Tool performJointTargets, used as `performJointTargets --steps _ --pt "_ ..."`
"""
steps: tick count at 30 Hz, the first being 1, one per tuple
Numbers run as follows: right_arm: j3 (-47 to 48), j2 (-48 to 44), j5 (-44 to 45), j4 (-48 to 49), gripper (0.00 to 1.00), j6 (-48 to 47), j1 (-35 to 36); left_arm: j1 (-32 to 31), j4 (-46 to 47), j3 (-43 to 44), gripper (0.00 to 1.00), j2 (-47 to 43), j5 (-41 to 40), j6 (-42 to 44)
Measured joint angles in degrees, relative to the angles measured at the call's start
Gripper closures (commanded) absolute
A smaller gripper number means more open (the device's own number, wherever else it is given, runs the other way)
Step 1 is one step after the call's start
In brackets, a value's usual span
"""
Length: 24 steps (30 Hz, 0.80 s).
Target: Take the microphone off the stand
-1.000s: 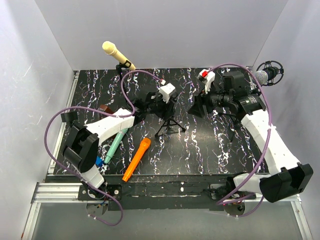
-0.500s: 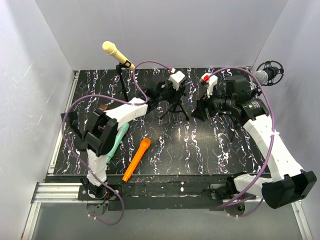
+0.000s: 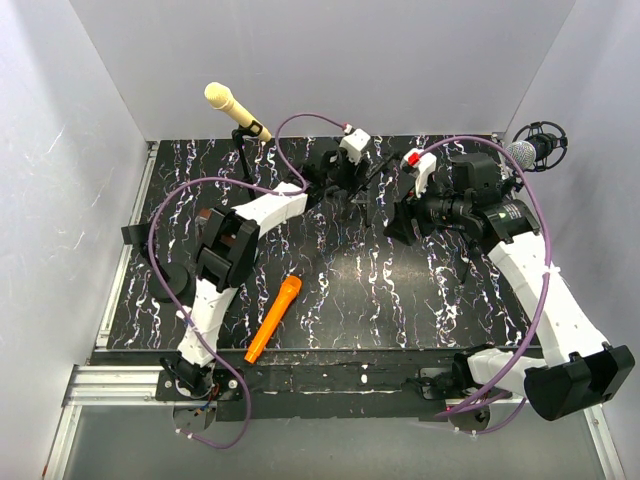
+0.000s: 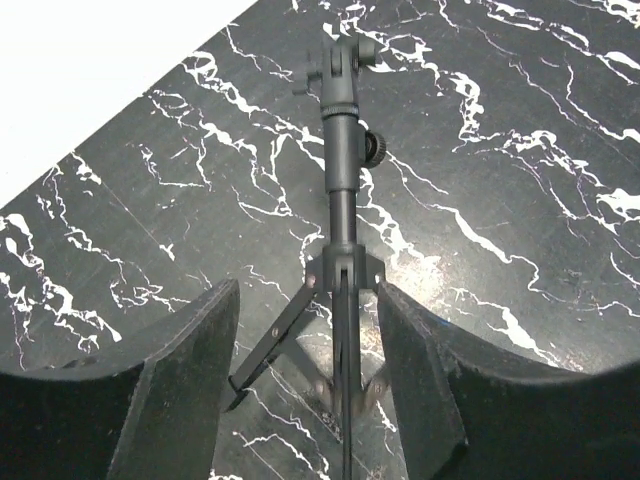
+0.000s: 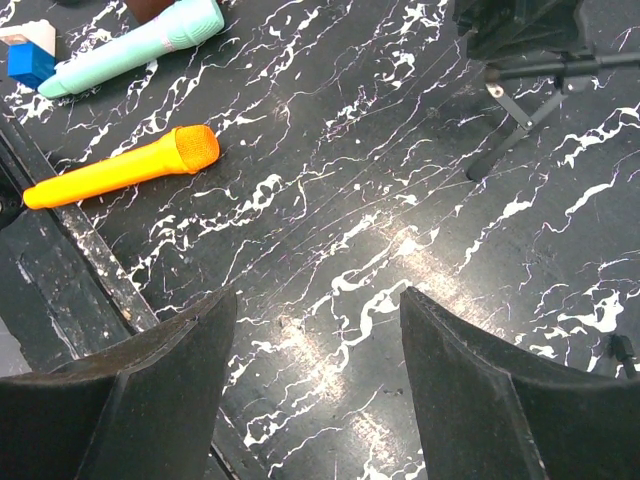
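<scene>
Since a second ago the tripod stand (image 4: 342, 200) has gone from mid-table to the far side. My left arm has stretched out with it, and my right arm has barely shifted. Orange microphone (image 3: 272, 320) is in the same spot.

Left claw (image 4: 308, 295): jaws apart, straddling the stand at the hub where the legs fan out. The pole runs straight away from me between the fingers (image 4: 185, 380). A gap shows between one finger and the hub, and the other finger looks to be just touching it. I read that as open, not clamped, though the stand may be leaning on me. Sitting low at the hub makes sense, since it is the stiffest part and keeps the pole in line with my wrist.

Clip (image 4: 340, 62) at the top of that stand is bare, no microphone in it. So for this stand the removal looks done, my guess. The orange microphone lies flat on the table (image 3: 400, 300) near the front edge, well apart from the stand and out of both arms' way. Teal microphone (image 5: 140, 42) also lies loose.

Still mounted are the cream microphone (image 3: 228, 102) on the tall stand (image 3: 247, 160) at far left, and the silver microphone (image 3: 522, 152) in its ring mount at far right. I can't tell from the task line which one is meant.

Right claw (image 5: 315, 310): wide open, nothing between the jaws, hanging over bare table near the tripod stand's legs. Probably parked there to stay clear yet ready to steady the stand.
</scene>
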Motion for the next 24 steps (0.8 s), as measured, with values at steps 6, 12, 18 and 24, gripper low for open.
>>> performJointTargets --steps 6,12,18,24 --pt "-0.1 -0.1 0.0 0.5 0.26 0.2 -0.1 0.7 -1.4 -5.6 0.40 -2.9 1.3 1.1" --pt "0.6 1.6 4.7 1.7 0.24 2.4 -0.2 0.8 -8.2 -4.9 0.34 -3.8 2.9 -1.0" --pt "9.7 13.3 12.3 4.2 0.25 10.9 -1.6 0.5 -13.6 -3.6 0.31 -9.0 5.9 -2.4" --pt "14.0 19.6 19.8 6.2 0.25 16.4 -1.7 -0.6 -18.5 11.0 0.49 -6.0 6.5 -0.8"
